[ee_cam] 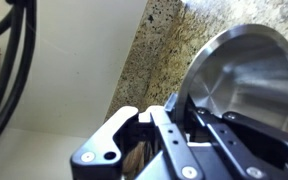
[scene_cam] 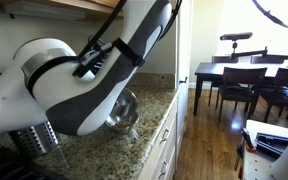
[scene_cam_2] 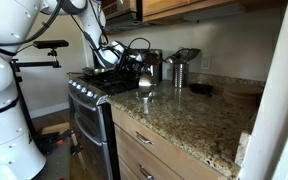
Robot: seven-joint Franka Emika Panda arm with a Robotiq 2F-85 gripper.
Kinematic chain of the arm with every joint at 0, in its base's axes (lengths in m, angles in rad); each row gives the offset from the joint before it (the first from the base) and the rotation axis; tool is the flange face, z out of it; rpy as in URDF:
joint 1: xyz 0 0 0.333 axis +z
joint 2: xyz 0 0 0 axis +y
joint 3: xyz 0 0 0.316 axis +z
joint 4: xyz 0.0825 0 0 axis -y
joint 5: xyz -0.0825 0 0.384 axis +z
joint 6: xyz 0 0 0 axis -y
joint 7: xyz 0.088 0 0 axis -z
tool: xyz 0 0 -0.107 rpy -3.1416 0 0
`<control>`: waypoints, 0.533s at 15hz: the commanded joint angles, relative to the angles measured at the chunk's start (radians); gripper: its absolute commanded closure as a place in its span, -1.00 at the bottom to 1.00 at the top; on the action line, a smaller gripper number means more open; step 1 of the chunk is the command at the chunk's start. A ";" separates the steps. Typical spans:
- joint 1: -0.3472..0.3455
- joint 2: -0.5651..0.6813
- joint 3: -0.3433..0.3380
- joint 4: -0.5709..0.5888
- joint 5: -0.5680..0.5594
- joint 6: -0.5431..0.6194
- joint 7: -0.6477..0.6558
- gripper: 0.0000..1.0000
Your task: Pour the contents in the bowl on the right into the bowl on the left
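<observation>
In the wrist view the pincer is seen from behind, coming in from the lower edge. Its two dark fingers are drawn together, and the rim of a metal bowl appears to be pinched between them. The bowl is held tilted just ahead and to the right of the pincer, with its open side turned towards the camera so that the polished inner wall is shown. Beneath and beyond the pincer the speckled granite table is seen, and to the left of it a plain pale surface.

In an exterior view the same bowl is partly hidden under the large white and black arm and is seen tipped above the table. The pincer itself is covered by the arm there. A perforated metal item is shown at the near edge, on the arm's side of the bowl, and what it is cannot be told. Well beyond the bowl, across a wooden floor, a dark dining set is visible.

In an exterior view from further off, the bowl is seen as a small shiny shape near the table's end. A stove stands just beside it and a metal canister stands near it, towards the wall. Whether the bowl touches the table cannot be told from any view. Which of the task's two bowls is being held cannot be told either.
</observation>
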 commanded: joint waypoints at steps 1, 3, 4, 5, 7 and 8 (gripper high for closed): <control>-0.002 0.002 0.004 0.013 -0.022 -0.028 -0.023 0.87; -0.012 -0.007 0.008 0.005 -0.010 -0.010 -0.015 0.87; -0.019 -0.017 0.010 -0.002 -0.003 -0.001 -0.010 0.87; -0.024 -0.025 0.010 -0.008 0.002 0.004 -0.006 0.87; -0.035 -0.041 0.008 -0.020 0.012 0.004 0.004 0.87; -0.044 -0.052 0.009 -0.028 0.018 0.012 0.009 0.87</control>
